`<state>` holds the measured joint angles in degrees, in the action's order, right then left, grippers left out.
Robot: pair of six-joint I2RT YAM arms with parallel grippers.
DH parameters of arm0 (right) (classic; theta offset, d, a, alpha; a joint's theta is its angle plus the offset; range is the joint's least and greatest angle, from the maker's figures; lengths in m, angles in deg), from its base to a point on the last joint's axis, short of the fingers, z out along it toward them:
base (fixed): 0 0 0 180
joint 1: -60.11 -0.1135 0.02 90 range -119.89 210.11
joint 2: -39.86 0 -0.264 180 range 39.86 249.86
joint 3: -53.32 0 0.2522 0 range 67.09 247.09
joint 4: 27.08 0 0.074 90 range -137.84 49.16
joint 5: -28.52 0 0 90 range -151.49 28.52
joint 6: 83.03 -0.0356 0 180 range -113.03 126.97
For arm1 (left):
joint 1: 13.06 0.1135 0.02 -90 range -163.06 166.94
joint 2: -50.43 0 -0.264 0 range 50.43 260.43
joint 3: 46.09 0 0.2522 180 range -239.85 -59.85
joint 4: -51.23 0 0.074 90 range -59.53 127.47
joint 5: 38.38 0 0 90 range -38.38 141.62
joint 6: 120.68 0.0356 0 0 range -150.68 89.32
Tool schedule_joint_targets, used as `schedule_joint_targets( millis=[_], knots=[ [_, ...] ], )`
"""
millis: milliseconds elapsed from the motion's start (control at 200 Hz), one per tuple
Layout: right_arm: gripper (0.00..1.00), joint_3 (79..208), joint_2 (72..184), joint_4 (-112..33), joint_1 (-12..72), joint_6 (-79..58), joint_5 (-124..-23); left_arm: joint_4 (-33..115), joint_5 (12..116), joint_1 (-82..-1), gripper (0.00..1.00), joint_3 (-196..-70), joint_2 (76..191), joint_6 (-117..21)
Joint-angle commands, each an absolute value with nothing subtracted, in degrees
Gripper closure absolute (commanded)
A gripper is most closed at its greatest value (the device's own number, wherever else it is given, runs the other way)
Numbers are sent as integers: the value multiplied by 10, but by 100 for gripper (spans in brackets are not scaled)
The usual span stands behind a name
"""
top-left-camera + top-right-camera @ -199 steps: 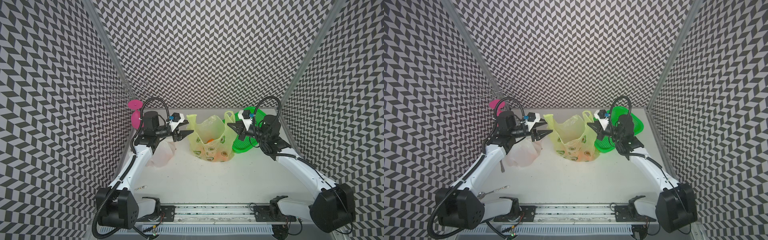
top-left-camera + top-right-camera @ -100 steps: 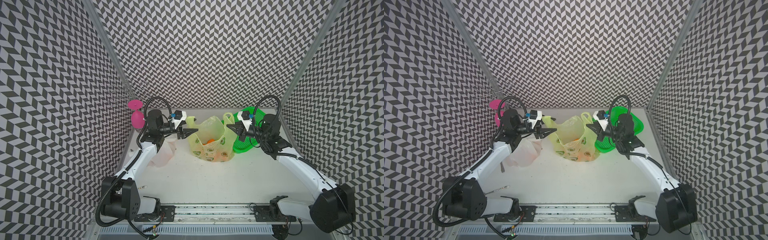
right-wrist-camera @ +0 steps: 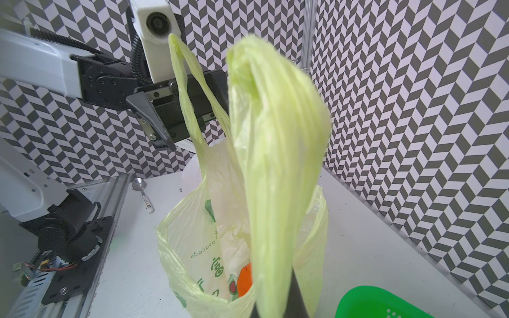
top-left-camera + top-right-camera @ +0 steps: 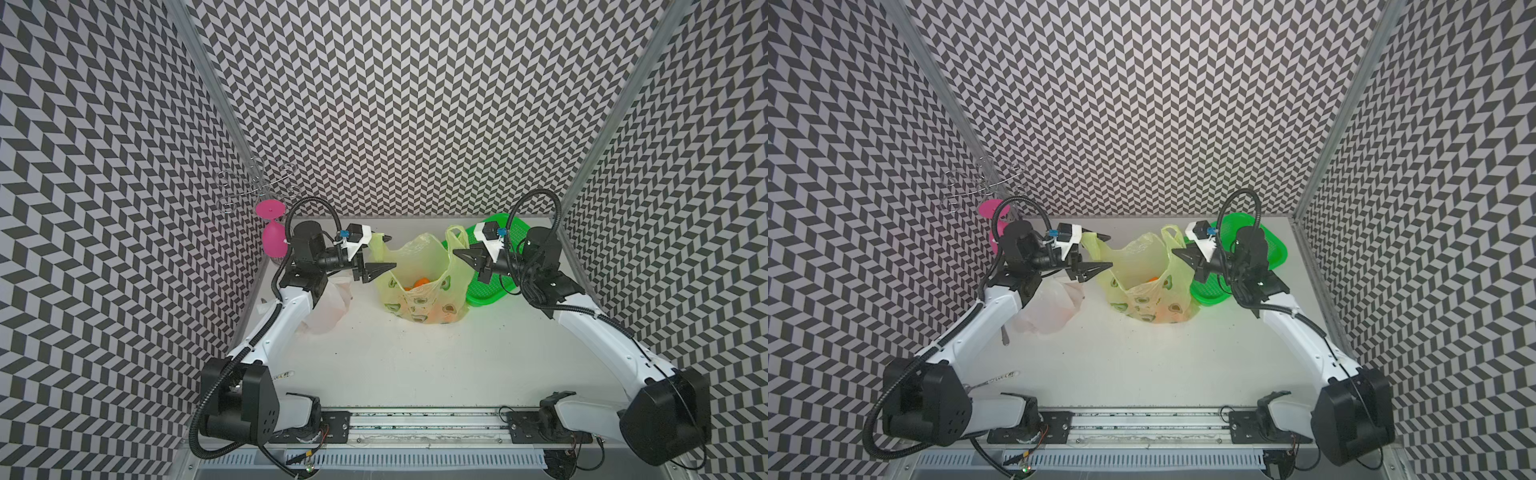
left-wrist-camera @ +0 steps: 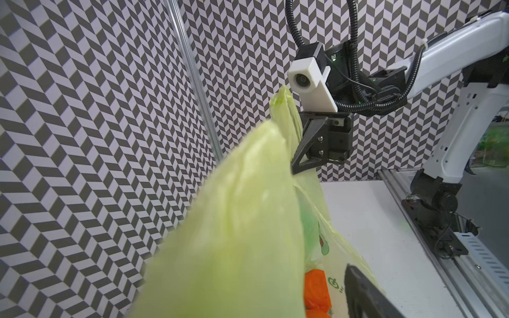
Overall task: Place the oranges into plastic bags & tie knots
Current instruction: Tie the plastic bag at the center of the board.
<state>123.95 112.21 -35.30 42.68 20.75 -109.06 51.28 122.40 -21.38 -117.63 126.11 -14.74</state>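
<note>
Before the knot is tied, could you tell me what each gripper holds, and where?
The right gripper is shut on a handle strip of the yellow-green bag; the left gripper is open, clamping nothing.

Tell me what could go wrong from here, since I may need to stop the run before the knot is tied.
1. The left gripper is open, its jaws either side of the bag's left handle without pinching it; the limp strip could slump out before they close, so the grasp may miss.
2. The right gripper is shut on the right handle. Pulling from that side alone might tip the open yellow-green bag and spill the oranges.
</note>
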Motion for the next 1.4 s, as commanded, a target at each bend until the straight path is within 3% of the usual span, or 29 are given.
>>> schedule_joint_targets(
  millis=[0, 150, 461, 616, 816, 1226, 1397],
  knots=[
    [97, 1256, 1122, -345, 428, 217, -1093, 512, 1237, -192, 19, -1163, 1237, -137],
    [97, 1258, 1121, -347, 428, 214, -1095, 545, 1243, -184, 28, -1144, 1237, -160],
    [97, 1265, 1120, -351, 428, 219, -1088, 684, 1245, -185, 71, -1100, 1242, -286],
    [97, 1298, 1120, -412, 413, 296, -1064, 634, 1228, -205, 91, -1131, 1265, -291],
    [97, 1393, 1154, -543, 366, 422, -1020, 405, 1184, -234, 100, -1226, 1285, -198],
    [94, 1457, 1197, -613, 295, 493, -945, 229, 1126, -247, 100, -1322, 1282, -153],
    [92, 1481, 1205, -642, 289, 523, -901, 101, 1057, -276, 100, -1398, 1319, -89]
  ],
)
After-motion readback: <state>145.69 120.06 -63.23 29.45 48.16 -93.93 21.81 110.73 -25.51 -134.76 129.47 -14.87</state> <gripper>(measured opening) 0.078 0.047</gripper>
